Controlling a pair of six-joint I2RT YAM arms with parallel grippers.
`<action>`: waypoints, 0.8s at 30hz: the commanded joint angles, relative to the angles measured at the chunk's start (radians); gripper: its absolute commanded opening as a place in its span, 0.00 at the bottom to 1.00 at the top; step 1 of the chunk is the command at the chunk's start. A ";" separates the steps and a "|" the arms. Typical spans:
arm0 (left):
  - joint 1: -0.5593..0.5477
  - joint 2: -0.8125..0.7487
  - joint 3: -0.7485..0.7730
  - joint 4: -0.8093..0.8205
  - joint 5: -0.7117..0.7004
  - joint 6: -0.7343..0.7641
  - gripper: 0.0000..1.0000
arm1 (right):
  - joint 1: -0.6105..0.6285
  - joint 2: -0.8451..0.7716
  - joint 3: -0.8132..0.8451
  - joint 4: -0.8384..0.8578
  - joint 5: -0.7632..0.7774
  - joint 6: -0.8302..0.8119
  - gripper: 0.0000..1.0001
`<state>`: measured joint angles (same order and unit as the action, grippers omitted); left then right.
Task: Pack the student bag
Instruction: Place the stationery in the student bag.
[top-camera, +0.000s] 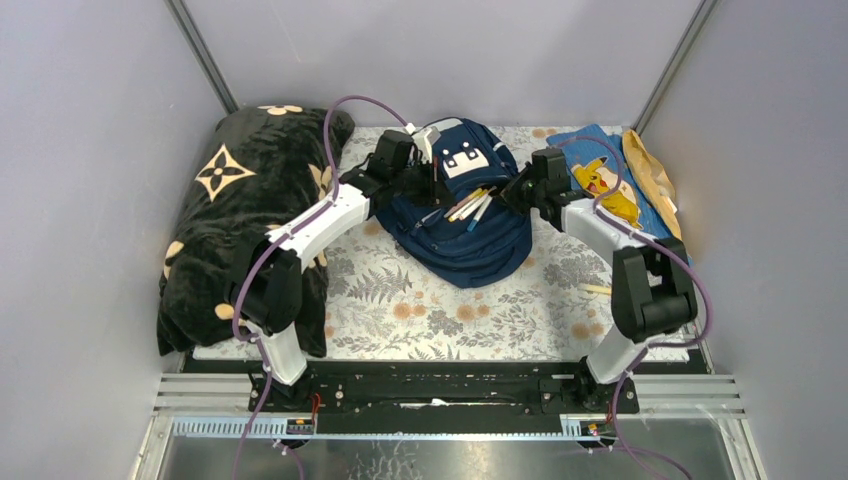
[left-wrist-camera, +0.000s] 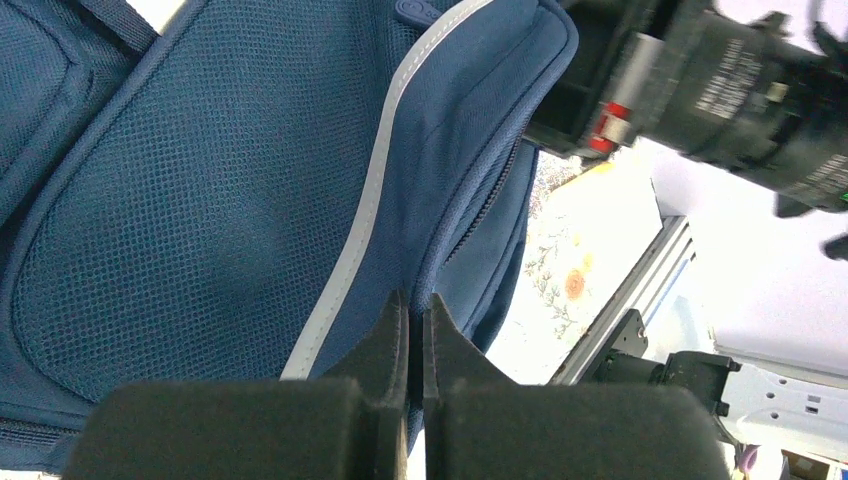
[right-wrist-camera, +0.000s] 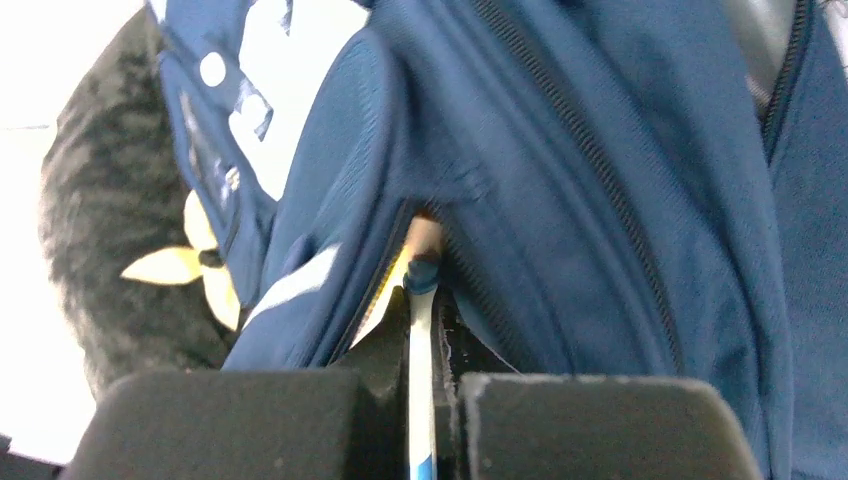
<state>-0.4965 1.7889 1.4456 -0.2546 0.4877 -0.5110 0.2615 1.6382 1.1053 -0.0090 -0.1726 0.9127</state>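
Right pincer (right-wrist-camera: 422, 345), clamped on a white pen (right-wrist-camera: 421, 430), aims it lengthwise left into the student bag's (right-wrist-camera: 600, 150) zip gap; left pincer (left-wrist-camera: 410, 312) clenched alongside.

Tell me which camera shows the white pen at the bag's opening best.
The right wrist view: the white pen sits close-up at centre, gripped between the right gripper's fingers and entering the student bag's zip opening. The top view shows only a small bundle of pens there. The left wrist view shows bag fabric, no pen.
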 joint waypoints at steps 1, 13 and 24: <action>0.006 -0.013 0.038 0.055 0.042 -0.036 0.00 | 0.008 0.068 0.066 0.108 0.078 0.112 0.00; 0.015 -0.010 0.033 0.055 0.050 -0.030 0.00 | 0.025 -0.122 0.040 -0.090 0.144 -0.029 0.62; 0.015 -0.012 -0.007 0.062 0.046 -0.032 0.00 | -0.368 -0.472 -0.159 -0.730 0.468 -0.097 0.79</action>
<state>-0.4881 1.7889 1.4448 -0.2390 0.5022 -0.5255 0.0536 1.2301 1.0328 -0.4255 0.1452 0.8116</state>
